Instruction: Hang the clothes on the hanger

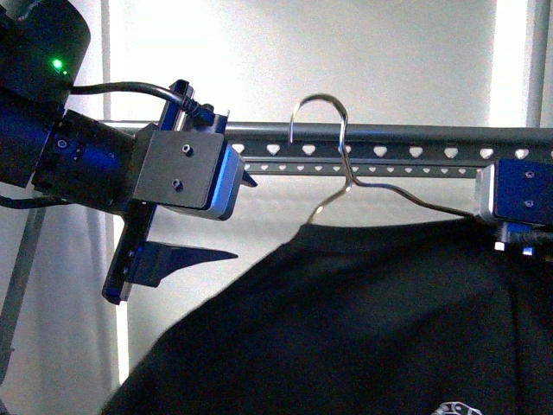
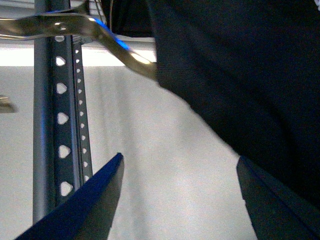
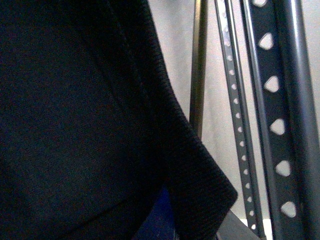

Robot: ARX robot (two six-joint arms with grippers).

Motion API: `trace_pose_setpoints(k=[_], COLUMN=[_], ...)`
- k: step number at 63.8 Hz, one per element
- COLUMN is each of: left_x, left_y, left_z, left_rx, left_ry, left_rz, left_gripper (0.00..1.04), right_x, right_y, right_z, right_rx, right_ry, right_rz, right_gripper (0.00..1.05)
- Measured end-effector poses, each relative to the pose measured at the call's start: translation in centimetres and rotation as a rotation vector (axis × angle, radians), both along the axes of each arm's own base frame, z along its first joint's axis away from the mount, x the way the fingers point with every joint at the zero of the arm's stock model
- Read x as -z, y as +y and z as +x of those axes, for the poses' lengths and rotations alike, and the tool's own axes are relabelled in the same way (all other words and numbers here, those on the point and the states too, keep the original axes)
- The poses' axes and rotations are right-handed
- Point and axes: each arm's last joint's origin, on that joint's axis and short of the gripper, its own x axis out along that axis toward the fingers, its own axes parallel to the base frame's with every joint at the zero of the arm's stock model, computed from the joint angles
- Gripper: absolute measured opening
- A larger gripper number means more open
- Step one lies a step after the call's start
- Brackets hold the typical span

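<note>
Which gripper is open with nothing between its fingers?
The left gripper: fingers spread apart, holding nothing. The right gripper is against the T-shirt's shoulder.

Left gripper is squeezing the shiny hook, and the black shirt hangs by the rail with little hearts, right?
No. The left gripper is open and empty, clear of the shiny hook; the left wrist view shows it. The black shirt does hang by the rail with little hearts.

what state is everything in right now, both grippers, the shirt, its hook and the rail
left gripper: jaws open, empty
right gripper: at the shirt's shoulder, jaws hidden, cannot tell
T-shirt: on its hanger, draping below the rail
hook hanger: upright, in front of the rail, not hooked over it
rail: horizontal, behind the hook
</note>
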Motion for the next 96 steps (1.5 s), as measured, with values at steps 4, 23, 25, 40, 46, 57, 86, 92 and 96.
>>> trace_pose_setpoints(k=[4,23,25,40,46,57,86,92,96], left_x=[0.0,0.0,-0.1,-6.0,-5.8,-4.9,4.1,7.3,8.5], left_y=[0.0,0.1,0.3,5.6,7.3,7.6,5.5,5.9,6.3], left_z=[0.0,0.1,0.3,1.8,1.8,1.0,-13.8,-15.7,-16.8], left_rx=[0.0,-0.061,-0.135,-0.652,-0.778,-0.765,-0.852,-0.873,-0.869], left_ry=[-0.001,0.024,0.032,0.369,0.44,0.552,0.486,0.509,0.507], left_rz=[0.0,-0.105,-0.241,-1.598,-1.817,-1.892,-1.611,-1.586,-1.584], left_gripper=[0.82,0.98,0.98,0.98,0.98,0.98,0.25,0.04,0.04], right_x=[0.3,2.0,2.1,0.3,-0.8,-2.6,-7.3,-8.3,-8.8], right_y=[-0.6,-4.3,-4.8,-6.0,-6.1,-5.9,-5.2,-4.8,-4.5], right_z=[-0.1,-1.1,-1.4,-4.1,-4.7,-4.1,2.4,3.5,4.1], right_rx=[0.01,0.148,0.178,0.369,0.461,0.585,0.761,0.776,0.791], right_ry=[0.031,0.177,0.209,0.34,0.381,0.362,0.343,0.337,0.334], right_rz=[0.006,0.141,0.184,0.469,0.539,0.545,0.493,0.498,0.499], right_gripper=[0.03,0.03,0.03,0.03,0.03,0.03,0.03,0.03,0.03])
